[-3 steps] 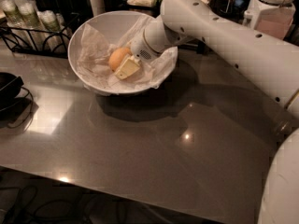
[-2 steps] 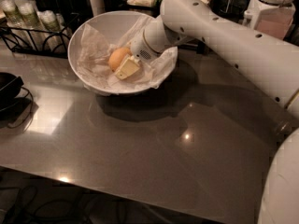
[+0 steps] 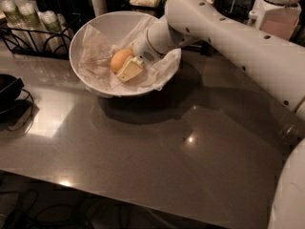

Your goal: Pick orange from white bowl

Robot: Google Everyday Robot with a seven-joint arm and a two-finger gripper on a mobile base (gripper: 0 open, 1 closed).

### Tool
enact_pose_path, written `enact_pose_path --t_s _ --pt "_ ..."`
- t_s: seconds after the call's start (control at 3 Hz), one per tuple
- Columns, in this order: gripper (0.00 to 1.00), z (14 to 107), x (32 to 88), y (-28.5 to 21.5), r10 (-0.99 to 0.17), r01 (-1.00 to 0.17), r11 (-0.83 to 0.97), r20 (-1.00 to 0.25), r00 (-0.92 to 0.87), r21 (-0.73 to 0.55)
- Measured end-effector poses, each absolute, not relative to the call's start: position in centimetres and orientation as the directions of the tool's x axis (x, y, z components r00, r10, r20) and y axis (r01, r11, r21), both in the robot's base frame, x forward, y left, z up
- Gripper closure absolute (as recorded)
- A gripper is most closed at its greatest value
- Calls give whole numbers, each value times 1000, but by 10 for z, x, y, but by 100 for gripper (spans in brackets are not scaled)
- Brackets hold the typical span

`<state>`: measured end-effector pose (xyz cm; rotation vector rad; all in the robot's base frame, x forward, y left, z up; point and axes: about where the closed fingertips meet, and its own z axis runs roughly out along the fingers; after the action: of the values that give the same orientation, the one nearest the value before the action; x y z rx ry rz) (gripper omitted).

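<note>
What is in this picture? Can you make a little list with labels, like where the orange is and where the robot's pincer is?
orange: inside the white bowl, lying on the paper liner, not lifted out
white bowl: on the grey table, towards the back left
paper liner: crinkled, white, covering the inside of the bowl
pincer: down in the bowl, right against the orange
robot arm: white, reaching in from the right
grey table: shiny
black dish: at the table's left edge
black wire rack: behind the bowl, to the left
</note>
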<state>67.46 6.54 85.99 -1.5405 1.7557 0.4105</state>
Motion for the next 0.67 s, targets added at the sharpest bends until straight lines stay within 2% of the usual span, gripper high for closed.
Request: enact_pose_path --t_s 0.67 --pt "100 907 642 35 -699 -923 234 -713 59 -305"
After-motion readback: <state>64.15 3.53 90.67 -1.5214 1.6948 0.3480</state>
